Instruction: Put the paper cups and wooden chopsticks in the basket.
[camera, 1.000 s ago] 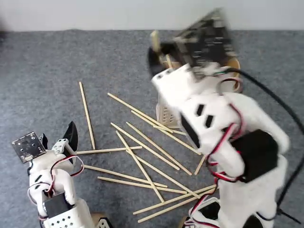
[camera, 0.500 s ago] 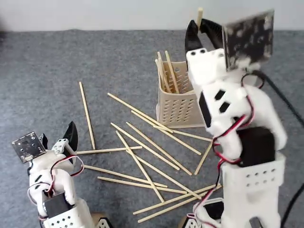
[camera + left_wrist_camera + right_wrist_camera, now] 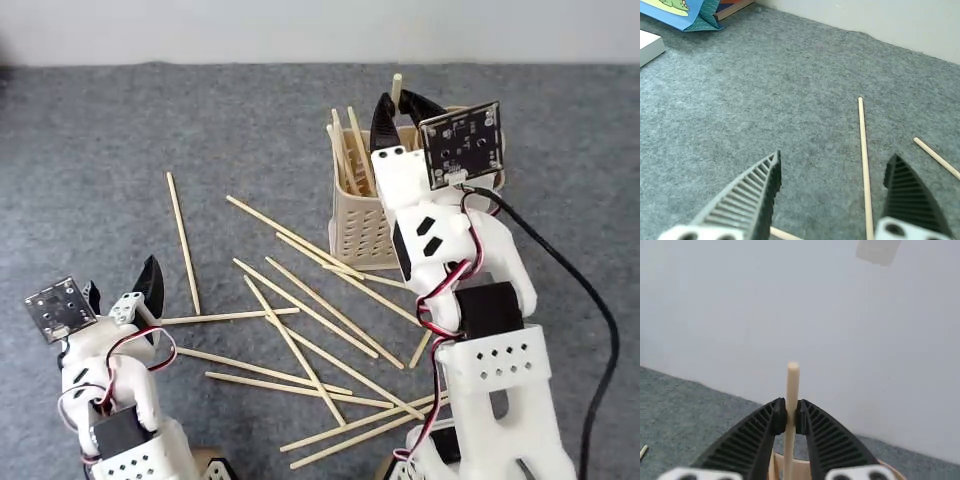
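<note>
My right gripper (image 3: pixel 397 103) is above the beige perforated basket (image 3: pixel 370 228), shut on an upright wooden chopstick (image 3: pixel 397 84). In the right wrist view the chopstick (image 3: pixel 791 385) stands between the gripper (image 3: pixel 789 417) fingers, in front of a white wall. Several chopsticks (image 3: pixel 352 150) stand in the basket. Many more chopsticks (image 3: pixel 300 310) lie scattered on the grey carpet. My left gripper (image 3: pixel 120 285) sits low at the front left, open, with nothing in it. In the left wrist view the gripper (image 3: pixel 835 172) faces a chopstick (image 3: pixel 863 150) lying on the carpet.
Behind the right arm, a tan round rim (image 3: pixel 492 135) peeks out at the basket's right end. A black cable (image 3: pixel 590 300) trails along the right side. A white wall (image 3: pixel 200 30) borders the carpet at the back. Coloured paper items (image 3: pixel 685 12) lie far off in the left wrist view.
The right arm has come down from higher up, carrying its chopstick to above the basket. The left arm has not moved.
</note>
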You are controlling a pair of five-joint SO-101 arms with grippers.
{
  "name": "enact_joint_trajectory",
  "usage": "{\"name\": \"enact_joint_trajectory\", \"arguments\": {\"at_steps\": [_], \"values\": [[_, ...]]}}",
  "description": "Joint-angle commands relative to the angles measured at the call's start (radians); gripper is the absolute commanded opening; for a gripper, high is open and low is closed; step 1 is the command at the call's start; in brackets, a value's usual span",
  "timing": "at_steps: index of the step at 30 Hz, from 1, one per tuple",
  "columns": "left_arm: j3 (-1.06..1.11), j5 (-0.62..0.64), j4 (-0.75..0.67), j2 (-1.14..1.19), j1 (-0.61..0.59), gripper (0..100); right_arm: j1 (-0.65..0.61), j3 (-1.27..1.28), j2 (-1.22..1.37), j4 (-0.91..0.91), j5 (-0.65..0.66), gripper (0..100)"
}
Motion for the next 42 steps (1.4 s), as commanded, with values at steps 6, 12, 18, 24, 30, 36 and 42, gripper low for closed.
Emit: {"name": "enact_joint_trajectory", "arguments": {"at_steps": [6, 12, 18, 24, 30, 36, 42], "values": [[-0.012, -0.009, 0.006, -0.015, -0.002, 32, -0.048, -0.275, -0.012, 0.352, -0.066, 14.0], [-0.012, -0.009, 0.006, -0.015, -0.002, 32, -0.268, -0.451, 0.071, 0.680, -0.083, 13.9], [-0.012, -0.009, 0.006, -0.015, -0.002, 32, -0.389, -0.442, 0.305, 0.817, -0.089, 14.2], [-0.012, -0.009, 0.006, -0.015, -0.002, 32, -0.463, -0.442, 0.630, 0.866, -0.089, 24.0], [-0.012, -0.009, 0.006, -0.015, -0.002, 32, -0.510, -0.448, 0.920, 0.739, -0.084, 24.2], [-0.012, -0.009, 0.006, -0.015, -0.002, 32, -0.512, -0.448, 1.079, 0.585, -0.080, 24.1], [-0.012, -0.009, 0.006, -0.015, -0.002, 32, -0.527, -0.448, 1.129, 0.526, -0.051, 24.1]]}}
